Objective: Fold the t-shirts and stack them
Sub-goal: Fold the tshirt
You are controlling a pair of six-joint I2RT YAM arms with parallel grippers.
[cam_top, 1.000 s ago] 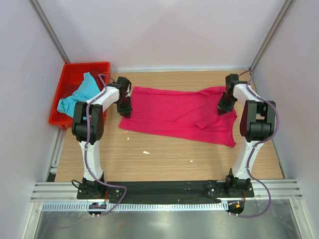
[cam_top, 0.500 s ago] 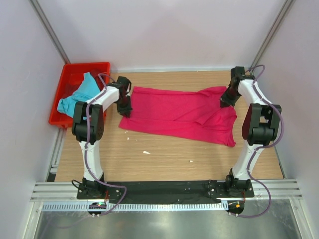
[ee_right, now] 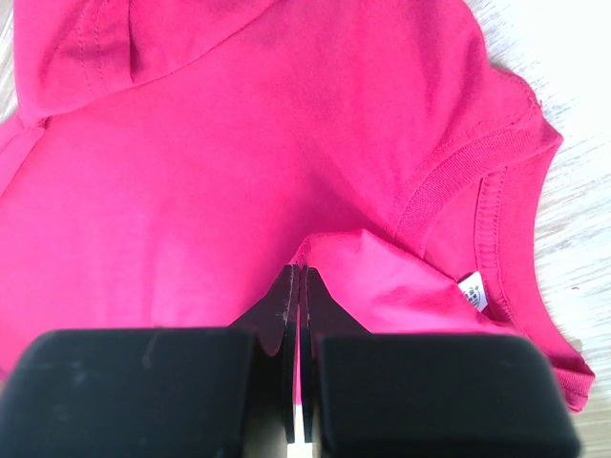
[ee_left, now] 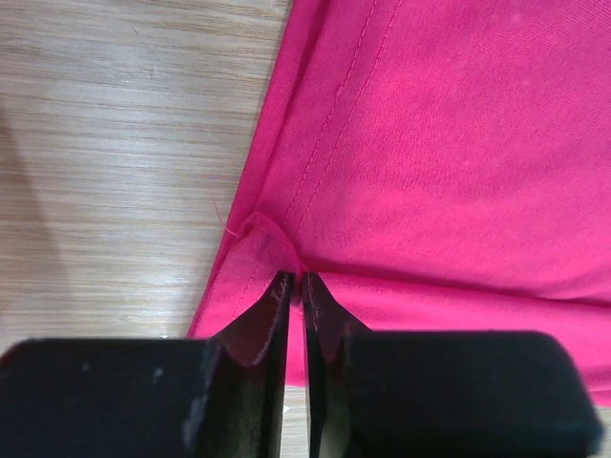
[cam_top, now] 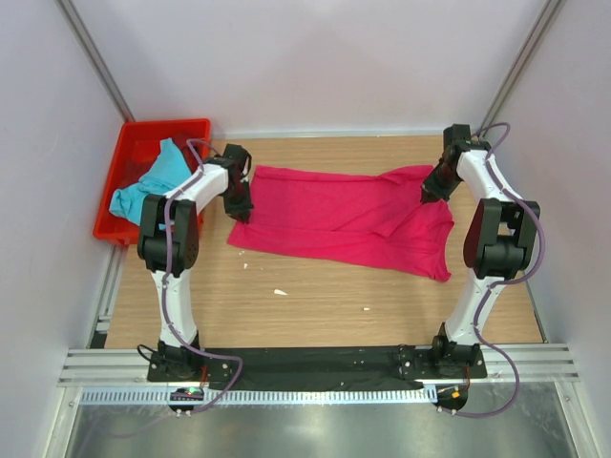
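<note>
The magenta-pink t-shirt (cam_top: pixel 334 219) lies spread across the wooden table, its collar toward the right. My left gripper (cam_top: pixel 239 212) is shut on a pinch of the shirt's left edge (ee_left: pixel 296 277). My right gripper (cam_top: pixel 429 194) is shut on a raised fold of the pink cloth next to the collar (ee_right: pixel 302 269). The collar ribbing and its white tag (ee_right: pixel 474 294) show in the right wrist view. The turquoise-blue t-shirt (cam_top: pixel 151 181) lies crumpled in the red crate (cam_top: pixel 143 134) at the far left.
The red crate sits on the table's back left corner. White walls with metal posts close in the back and sides. A few small white scraps (cam_top: pixel 280 292) lie on the bare wood in front of the pink shirt.
My right gripper has moved up and slightly back. The left gripper has stayed in place on the left edge.
</note>
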